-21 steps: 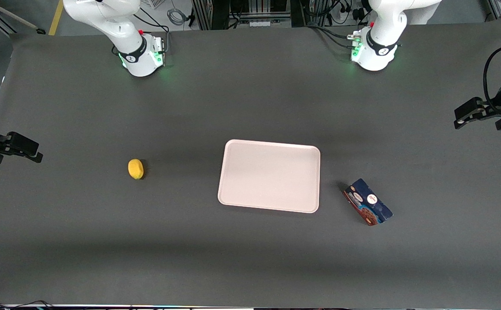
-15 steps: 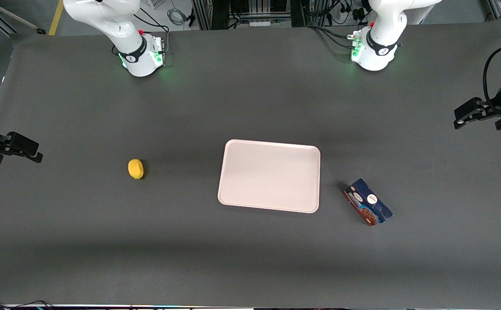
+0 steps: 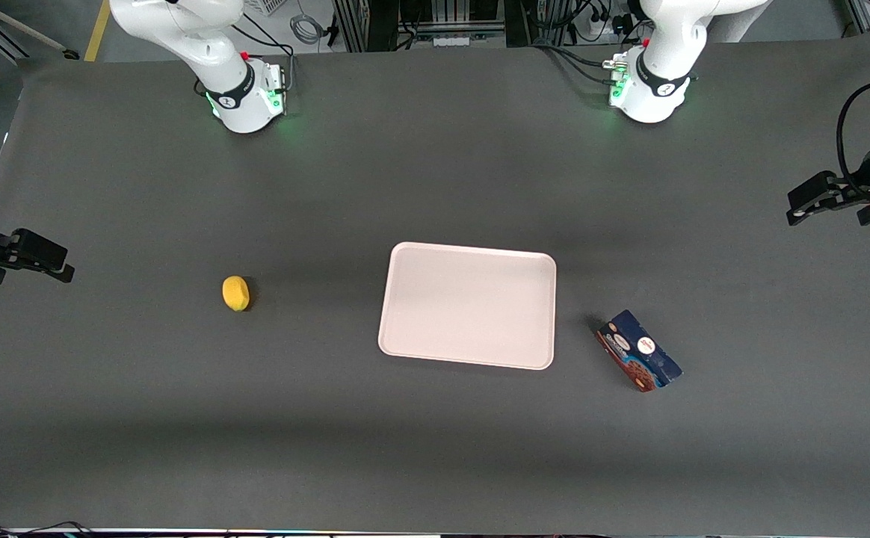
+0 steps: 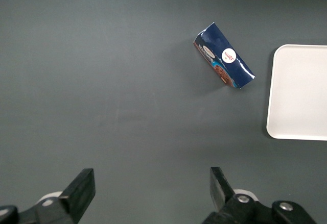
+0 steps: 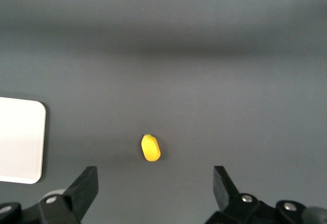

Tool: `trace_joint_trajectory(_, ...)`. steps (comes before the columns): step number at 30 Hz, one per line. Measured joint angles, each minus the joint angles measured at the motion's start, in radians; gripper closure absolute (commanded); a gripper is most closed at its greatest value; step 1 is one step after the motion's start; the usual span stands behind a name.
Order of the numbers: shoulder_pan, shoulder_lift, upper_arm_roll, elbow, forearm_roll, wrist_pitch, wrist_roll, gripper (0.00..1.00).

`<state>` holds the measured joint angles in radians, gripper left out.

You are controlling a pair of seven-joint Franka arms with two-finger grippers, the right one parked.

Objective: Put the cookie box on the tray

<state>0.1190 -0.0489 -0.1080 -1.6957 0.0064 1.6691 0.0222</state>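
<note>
Gripper: the left arm's black two-finger gripper [image 3: 797, 211] is hanging above the bare mat at the working arm's end of the table, its fingers [image 4: 82, 185] standing wide apart and holding nothing.

Cookie box: the small dark navy-blue rectangular cookie box [image 3: 638, 350], white round logo facing up, is lying skewed on the dark grey table mat [image 3: 435, 448], just beside the tray but not touching it, and nearer the front camera than the gripper.

Tray: the large pale pinkish-white plastic tray [image 3: 405, 340] with rounded corners is sitting mid-table, carrying nothing.

Bystander: a small yellow lemon-like object [image 3: 235, 293] is resting toward the parked arm's end, well apart from the tray.

Stage: judging by the gap, the reach toward the box is only starting.

Risk: because the box is lying at a slant, jaws closing without turning to match its sides would likely catch corners and spin or push it away; a low carry could clip the tray's raised rim and tip the box.

Change: against the earlier front pictures, the gripper is sitting very slightly shifted; box, tray and yellow object are lying exactly as they were.
</note>
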Motion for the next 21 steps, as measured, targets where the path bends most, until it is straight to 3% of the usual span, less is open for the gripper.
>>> trace_joint_trajectory(12, -0.022, 0.031, -0.001, 0.003, -0.072, 0.036, -0.291, 0.00)
trace_joint_trajectory(21, -0.078, 0.163, -0.001, 0.095, -0.082, 0.064, -0.583, 0.00)
